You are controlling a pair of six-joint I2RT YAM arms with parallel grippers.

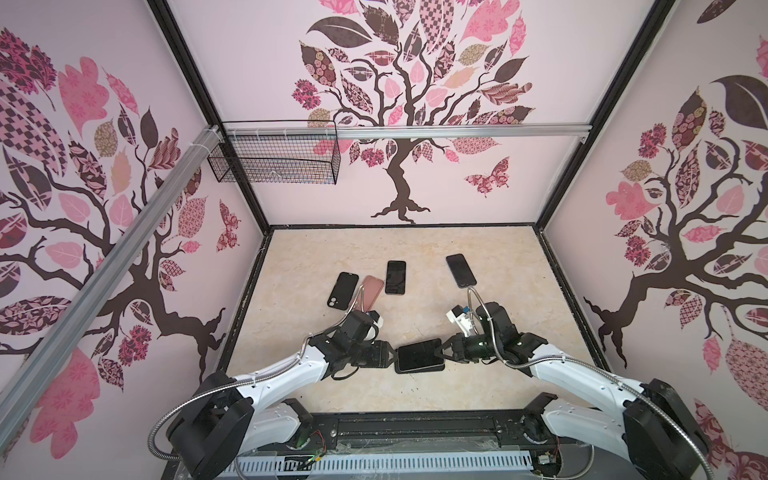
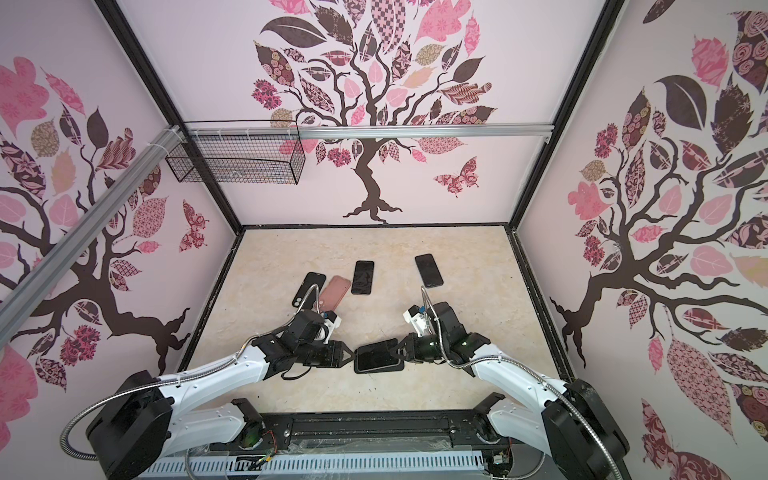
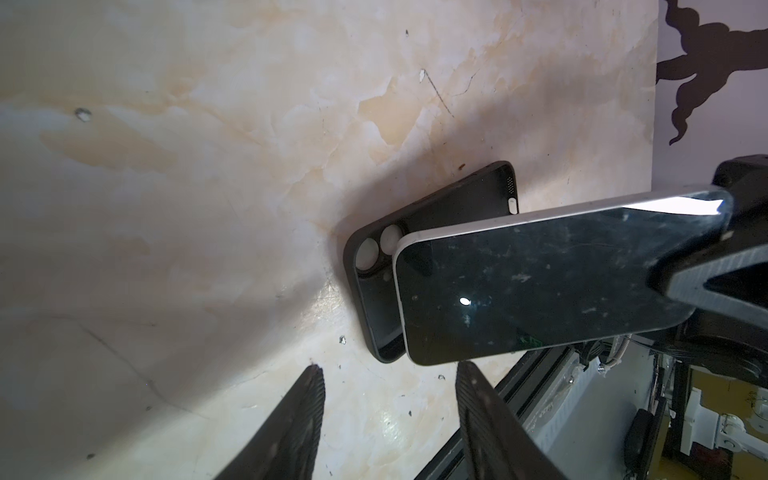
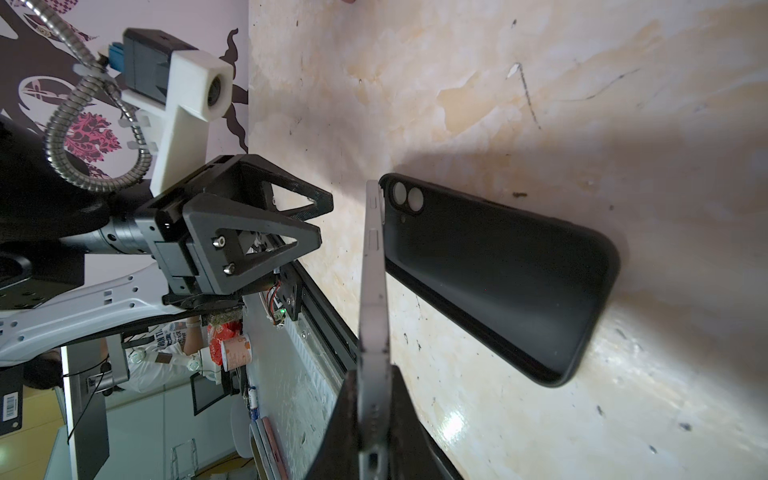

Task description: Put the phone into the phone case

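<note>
Cream marbled bench (image 1: pixel 498 270), tree-printed pink walls (image 1: pixel 270 83). Right claw (image 1: pixel 435 352) clamps white-rimmed phone (image 3: pixel 540 282) over black phone case (image 4: pixel 498 270); left claw (image 3: pixel 388 374) beside it, parted, empty.

Bright, evenly lit top views bow at the edges; in the left wrist view glare streaks the phone (image 3: pixel 540 286) and soft shadow dims the marble-patterned tabletop (image 3: pixel 187 199).
</note>
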